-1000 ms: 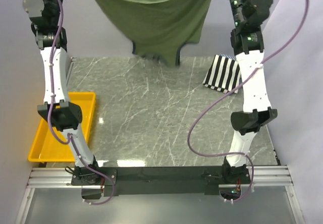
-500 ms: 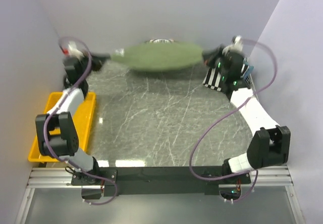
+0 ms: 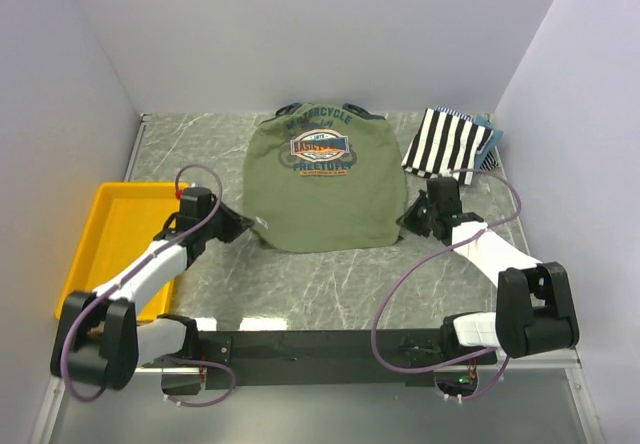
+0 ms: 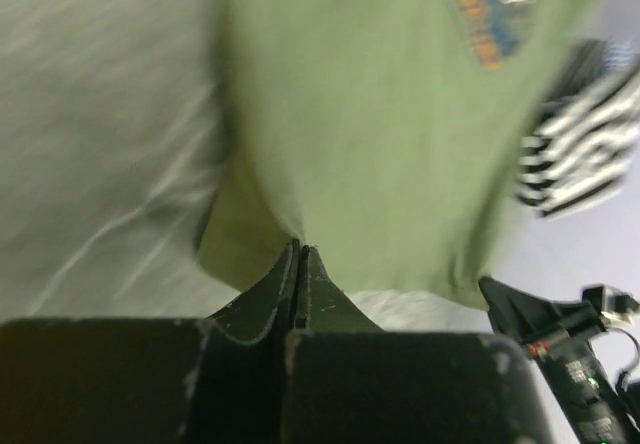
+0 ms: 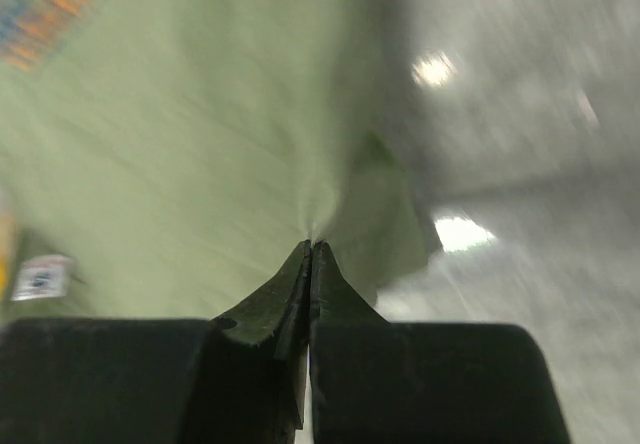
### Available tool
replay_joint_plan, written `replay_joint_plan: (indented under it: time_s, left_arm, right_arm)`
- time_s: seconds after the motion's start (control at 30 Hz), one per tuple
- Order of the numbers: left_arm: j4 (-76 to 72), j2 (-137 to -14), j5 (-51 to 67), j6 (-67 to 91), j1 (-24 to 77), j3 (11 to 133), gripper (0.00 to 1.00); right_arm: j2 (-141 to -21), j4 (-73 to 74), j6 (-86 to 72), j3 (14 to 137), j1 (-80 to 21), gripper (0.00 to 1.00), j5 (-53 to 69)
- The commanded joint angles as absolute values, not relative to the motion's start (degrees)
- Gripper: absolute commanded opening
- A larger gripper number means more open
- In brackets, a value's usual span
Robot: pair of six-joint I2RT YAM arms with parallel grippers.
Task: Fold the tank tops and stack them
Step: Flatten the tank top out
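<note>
Half a second ago the olive-green tank top (image 3: 318, 189) was a blurred sheet in the air at the far edge, strung between my two raised arms. Now both arms are down low and the top lies spread on the table (image 3: 320, 284), print side up.

Nearest me is the hem. The left gripper (image 3: 243, 226) is clamped on the near-left hem corner, and in its wrist view the fingertips (image 4: 298, 256) are pressed together with green cloth puckering out of them. The right gripper (image 3: 410, 220) is likewise clenched on the near-right corner, the fabric gathering to a peak at its tips. The yellow tray (image 3: 110, 244) sits off to the left, apart from the cloth.

From the fingers the garment runs straight away from me. Its long axis goes hem to neckline, the chest graphic past the middle and the navy straps nearest the back wall. With one arm on each hem corner, neither is closer, so I judge a fold will have to work across or along that axis.

Farthest right, the striped tank top (image 3: 450, 142) lies folded beside the green one's shoulder, on the right arm's side.
</note>
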State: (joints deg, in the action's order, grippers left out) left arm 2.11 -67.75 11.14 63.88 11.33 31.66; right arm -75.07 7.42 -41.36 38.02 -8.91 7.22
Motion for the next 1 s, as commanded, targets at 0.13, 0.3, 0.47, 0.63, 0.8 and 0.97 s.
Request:
replay_joint_plan:
  time_s: [0.13, 0.3, 0.47, 0.63, 0.8, 0.97]
  left_arm:
    - [23.9, -56.8, 4.7, 59.6, 11.7, 33.9, 0.01]
    - [30.8, -51.3, 7.5, 58.3, 11.8, 33.6, 0.01]
    - [35.1, -46.7, 8.5, 56.2, 11.8, 33.0, 0.01]
    - [40.2, -43.1, 8.5, 54.1, 11.8, 34.0, 0.0]
    - [45.3, -39.0, 8.3, 52.7, 11.9, 35.5, 0.01]
    - [50.2, -35.5, 8.3, 51.9, 11.8, 36.0, 0.01]
  right_arm:
    - [-66.5, 22.3, -40.3, 34.9, -9.2, 0.0, 5.5]
    - [-59.9, 30.9, -39.9, 36.3, -9.2, 0.0, 5.8]
    - [-54.1, 38.7, -39.3, 38.7, -9.3, 0.0, 4.4]
    - [-49.2, 43.8, -39.1, 39.6, -9.2, 0.0, 2.7]
    - [-44.0, 49.7, -39.5, 41.5, -9.1, 0.0, 1.2]
    - [-40.9, 54.0, -39.0, 42.5, -9.0, 0.0, 0.1]
